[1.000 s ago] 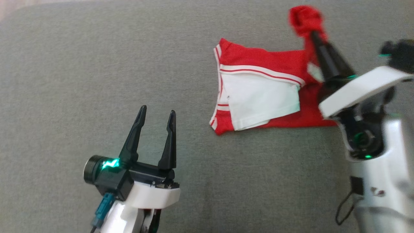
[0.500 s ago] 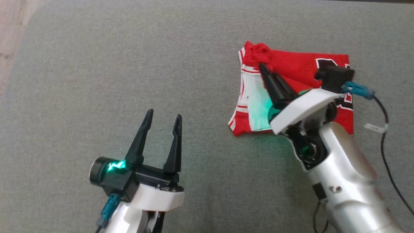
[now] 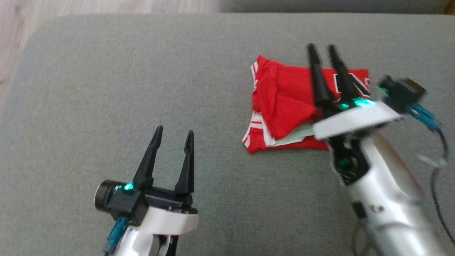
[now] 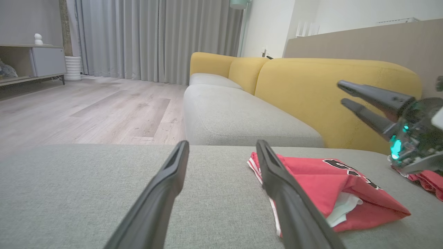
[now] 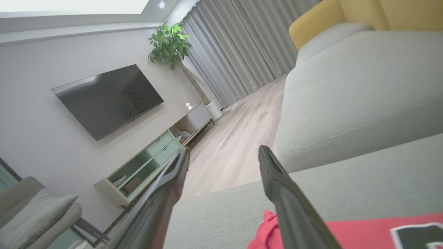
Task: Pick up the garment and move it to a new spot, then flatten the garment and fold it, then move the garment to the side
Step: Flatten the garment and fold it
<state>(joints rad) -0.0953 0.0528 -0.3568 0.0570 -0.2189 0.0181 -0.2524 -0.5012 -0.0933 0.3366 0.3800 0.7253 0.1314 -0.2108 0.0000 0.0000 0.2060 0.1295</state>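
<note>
Head view: the folded red garment (image 3: pixel 284 103) lies on the grey cushion (image 3: pixel 106 89), toward its far right part and short of the far edge. The right gripper (image 3: pixel 321 48) hangs over the garment's right half, its fingers spread and nothing between them. The left gripper (image 3: pixel 174 128) sits near the cushion's near edge, left of the garment and well apart from it, jaws wide and empty. Bare grey fabric runs from the garment to the rounded far-left corner, where wooden floor (image 3: pixel 14 35) begins. In the left wrist view a yellow backrest (image 4: pixel 311 90) rises beyond the garment (image 4: pixel 322 176).
</note>
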